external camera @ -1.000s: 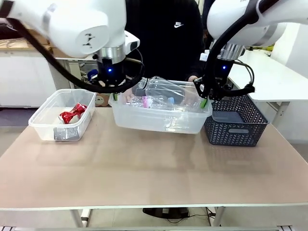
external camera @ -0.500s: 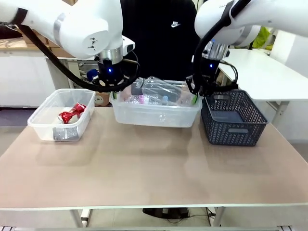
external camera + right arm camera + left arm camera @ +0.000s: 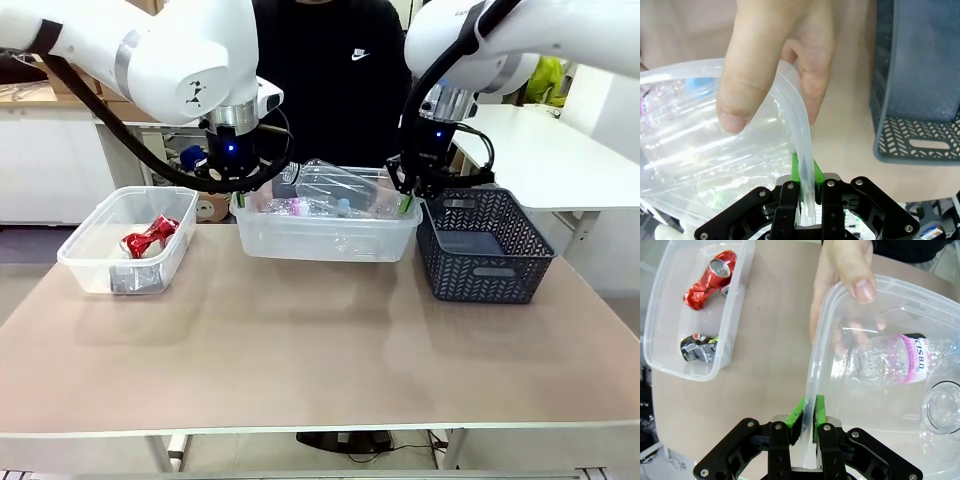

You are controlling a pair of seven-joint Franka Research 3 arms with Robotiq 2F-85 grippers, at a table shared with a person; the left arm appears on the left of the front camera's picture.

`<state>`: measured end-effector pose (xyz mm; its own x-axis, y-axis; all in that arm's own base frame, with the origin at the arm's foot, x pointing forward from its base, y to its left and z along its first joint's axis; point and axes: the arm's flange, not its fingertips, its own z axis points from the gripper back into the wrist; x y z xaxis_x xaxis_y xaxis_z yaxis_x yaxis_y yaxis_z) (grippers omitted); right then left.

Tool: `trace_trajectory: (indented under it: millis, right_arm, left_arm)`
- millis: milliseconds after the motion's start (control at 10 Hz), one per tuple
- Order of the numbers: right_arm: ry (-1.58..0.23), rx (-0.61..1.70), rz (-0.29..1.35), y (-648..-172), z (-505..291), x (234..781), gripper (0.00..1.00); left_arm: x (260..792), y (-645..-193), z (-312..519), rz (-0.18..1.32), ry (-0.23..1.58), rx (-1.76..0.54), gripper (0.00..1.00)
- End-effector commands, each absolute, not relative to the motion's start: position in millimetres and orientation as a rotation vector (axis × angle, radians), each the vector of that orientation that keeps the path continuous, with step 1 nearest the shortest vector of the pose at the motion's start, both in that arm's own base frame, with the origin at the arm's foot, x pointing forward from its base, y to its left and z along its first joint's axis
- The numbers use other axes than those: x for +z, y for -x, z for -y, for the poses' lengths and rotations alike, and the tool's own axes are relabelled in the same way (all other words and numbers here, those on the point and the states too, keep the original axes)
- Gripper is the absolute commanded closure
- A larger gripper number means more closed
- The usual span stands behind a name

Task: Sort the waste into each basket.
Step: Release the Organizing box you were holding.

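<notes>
Both tools clamp the bottle basket (image 3: pixel 325 235): left tool (image 3: pixel 807 415), right tool (image 3: pixel 805 172). Keep level beside blue basket (image 3: pixel 485 250); person's hands apparently grip too.

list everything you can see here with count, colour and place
clear plastic tub with bottles: one, see-through, table middle far side, rim pinched at both ends
clear plastic drink bottles: several, clear, one pink-labelled, inside that tub
small clear plastic tub: one, see-through, table left
dented metal cans: two, one red-and-silver, one dark, in the small tub
lattice basket: one, dark blue-grey, table right
person's hands: two, gripping the bottle tub's rim
left gripper: fingers shut on rim
right gripper: fingers shut on rim
</notes>
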<state>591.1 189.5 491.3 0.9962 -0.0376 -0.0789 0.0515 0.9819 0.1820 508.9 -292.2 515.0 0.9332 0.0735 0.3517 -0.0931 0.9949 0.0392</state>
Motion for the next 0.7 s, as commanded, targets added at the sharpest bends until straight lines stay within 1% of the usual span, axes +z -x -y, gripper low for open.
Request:
trace_trajectory:
  millis: [0, 500, 600]
  right_arm:
    - [-0.187, -0.036, -0.062, -583.0, -189.6, 489.2, 0.95]
    - [-0.187, -0.036, -0.062, -583.0, -189.6, 489.2, 0.95]
    - [-0.184, -0.043, -0.077, -590.5, -190.8, 490.5, 0.95]
  left_arm:
    - [515.4, -509.3, 289.7, 0.362, -0.064, 0.086, 0.92]
    - [515.4, -509.3, 289.7, 0.362, -0.064, 0.086, 0.92]
    - [515.4, -509.3, 289.7, 0.362, -0.064, 0.086, 0.92]
